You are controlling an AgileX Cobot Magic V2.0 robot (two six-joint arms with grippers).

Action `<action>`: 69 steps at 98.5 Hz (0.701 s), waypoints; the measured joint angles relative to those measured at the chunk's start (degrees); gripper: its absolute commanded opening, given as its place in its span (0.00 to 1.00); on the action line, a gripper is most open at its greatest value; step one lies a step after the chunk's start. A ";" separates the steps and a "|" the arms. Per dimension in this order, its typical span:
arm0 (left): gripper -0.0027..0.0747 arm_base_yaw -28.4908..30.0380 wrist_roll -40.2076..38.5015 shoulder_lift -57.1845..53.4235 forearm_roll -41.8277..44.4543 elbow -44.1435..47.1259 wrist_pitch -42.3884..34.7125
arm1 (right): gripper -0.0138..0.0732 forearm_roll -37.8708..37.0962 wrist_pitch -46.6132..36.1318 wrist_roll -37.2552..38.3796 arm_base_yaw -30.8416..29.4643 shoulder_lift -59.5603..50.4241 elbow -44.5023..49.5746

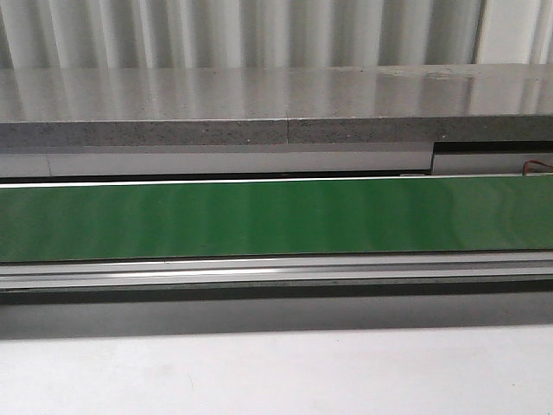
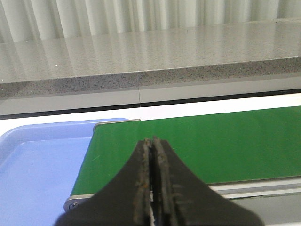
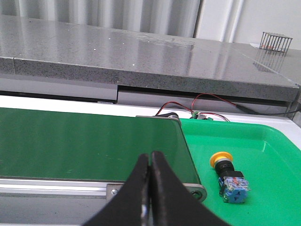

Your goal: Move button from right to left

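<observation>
Spanning mid-frame in the front view, green conveyor belt (image 1: 276,216) sits bare. Green tray (image 3: 263,141), lower right of right wrist view, holds button (image 3: 229,175), untouched. Right end effector (image 3: 149,162) clenched, empty; left end effector (image 2: 153,148) likewise. Next: open, reach button.

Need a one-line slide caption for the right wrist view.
Shut right gripper above green conveyor belt; yellow-capped button lies in green tray.
</observation>
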 measured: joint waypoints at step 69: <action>0.01 0.00 0.00 0.00 0.00 0.00 0.00 | 0.08 -0.26 32.65 0.00 0.00 18.57 -26.38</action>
